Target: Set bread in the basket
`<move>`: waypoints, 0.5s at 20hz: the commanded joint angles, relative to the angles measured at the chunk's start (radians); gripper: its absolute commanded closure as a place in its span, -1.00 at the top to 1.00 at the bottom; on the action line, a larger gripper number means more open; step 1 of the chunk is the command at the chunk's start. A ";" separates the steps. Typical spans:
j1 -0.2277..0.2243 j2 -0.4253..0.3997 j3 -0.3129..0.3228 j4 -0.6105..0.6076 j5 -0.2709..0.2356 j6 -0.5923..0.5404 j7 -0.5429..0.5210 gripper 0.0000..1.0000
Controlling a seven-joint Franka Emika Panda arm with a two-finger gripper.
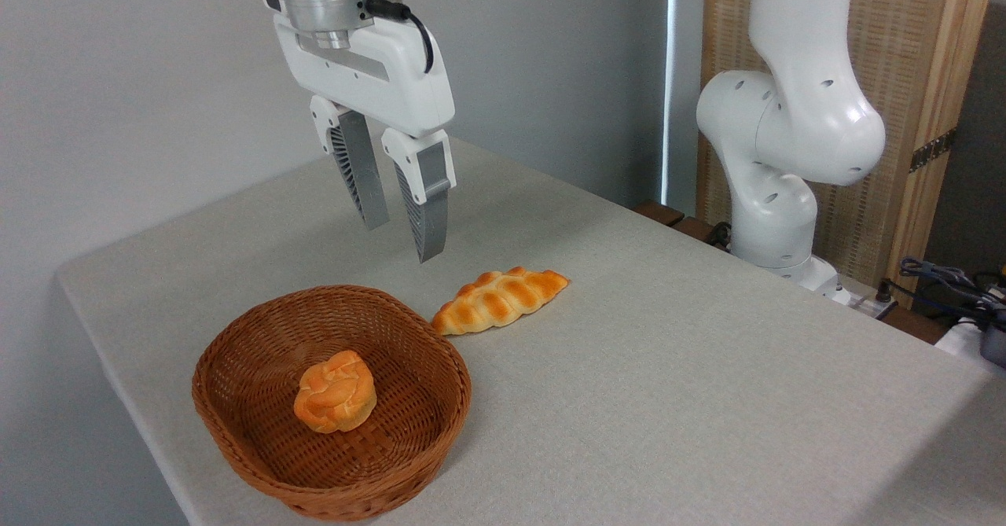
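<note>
One gripper (402, 241) hangs in the upper left of the frame, above the table and clear of everything on it. Its two grey ribbed fingers (361, 171) point downward with a wide gap between them; they are fully open and hold nothing. A black cable runs along the white body of the gripper near the metal wrist.

There are two pieces of bread in view. The long loaf (500, 299) lies flat on the grey table (707, 400) near the centre of the frame, its pointed ends running from lower left to upper right, with braided ridges and browned stripes across its top. It sits just beside the upper right rim of the basket, outside it; whether its lower left tip touches the wicker cannot be told. The gripper's fingertips are above and to the left of the loaf, not touching it.

The one basket (236, 432), brown woven wicker with raised sides, stands in the lower left of the frame, close to the table's near edge. Inside it, roughly in the middle of its floor, rests one small round knotted bun (335, 391), orange like the loaf.

The arm's white base and lower joints (786, 141) rise at the right of the frame, behind the table's far edge. A bundle of cables (955, 286) lies at the far right edge.
</note>
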State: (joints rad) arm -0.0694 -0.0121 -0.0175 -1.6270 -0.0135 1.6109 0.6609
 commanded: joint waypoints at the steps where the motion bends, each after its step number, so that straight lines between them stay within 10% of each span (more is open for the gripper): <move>1: -0.001 0.007 -0.001 0.009 0.000 -0.023 -0.001 1.00; 10: -0.024 -0.003 -0.013 -0.048 -0.095 0.060 0.000 1.00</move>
State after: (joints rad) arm -0.0854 -0.0015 -0.0250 -1.6318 -0.0705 1.6313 0.6609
